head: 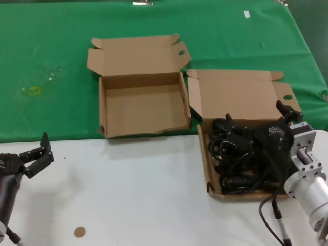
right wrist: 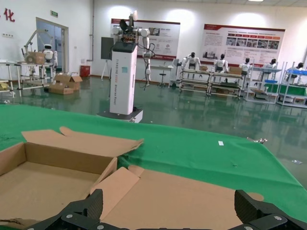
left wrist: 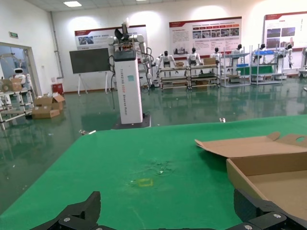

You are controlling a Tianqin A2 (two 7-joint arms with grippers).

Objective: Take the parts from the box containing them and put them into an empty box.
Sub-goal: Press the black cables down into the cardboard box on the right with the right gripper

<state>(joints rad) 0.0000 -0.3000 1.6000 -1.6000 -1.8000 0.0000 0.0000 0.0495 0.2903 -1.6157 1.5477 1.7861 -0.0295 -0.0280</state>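
The parts (head: 240, 165), black coiled power cords, fill the box containing them (head: 204, 154) at the right, whose tall lid (head: 241, 95) stands open behind. My right gripper (head: 258, 116) hangs open just over the cords, holding nothing; in the right wrist view its fingertips (right wrist: 94, 202) frame that lid (right wrist: 187, 199). The empty box (head: 143, 105) with the wavy front wall sits to the left on the green cloth; its wall (left wrist: 249, 184) shows in the left wrist view, and the empty box (right wrist: 38, 184) shows in the right wrist view. My left gripper (head: 43, 151) is open low at the near left, apart from both.
A green cloth (head: 46, 61) covers the far half of the table, with a yellow mark (head: 33, 90) on it. The near half is white (head: 133, 195), with a small brown disc (head: 79, 231). My own black cable (head: 269, 207) hangs by the right arm.
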